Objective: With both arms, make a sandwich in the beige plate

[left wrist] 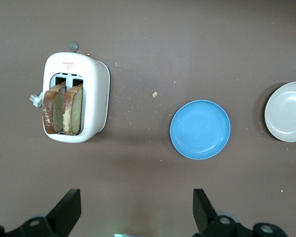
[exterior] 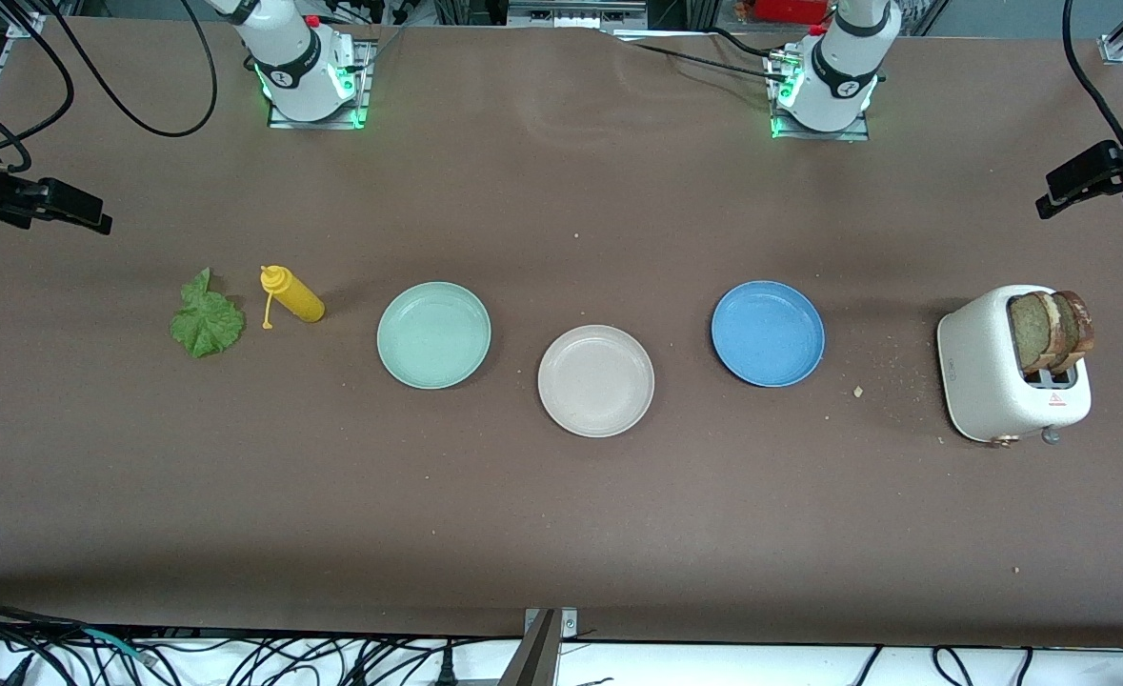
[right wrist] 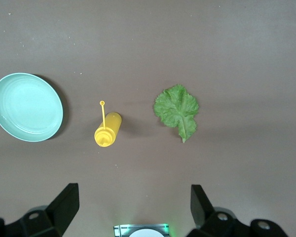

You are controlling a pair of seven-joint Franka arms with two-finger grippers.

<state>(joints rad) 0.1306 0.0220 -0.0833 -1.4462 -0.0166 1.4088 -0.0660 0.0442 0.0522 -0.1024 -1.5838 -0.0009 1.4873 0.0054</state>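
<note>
The empty beige plate lies mid-table, slightly nearer the front camera than the two plates beside it. Two brown bread slices stand upright in a white toaster toward the left arm's end. A crinkled green lettuce leaf lies flat toward the right arm's end. My left gripper hangs open high over bare table, holding nothing. My right gripper is also open and empty, high over bare table. The arm bases and both grippers show in the front view.
A mint-green plate and a blue plate flank the beige one. A yellow squeeze bottle lies on its side beside the lettuce. Crumbs are scattered between the blue plate and the toaster.
</note>
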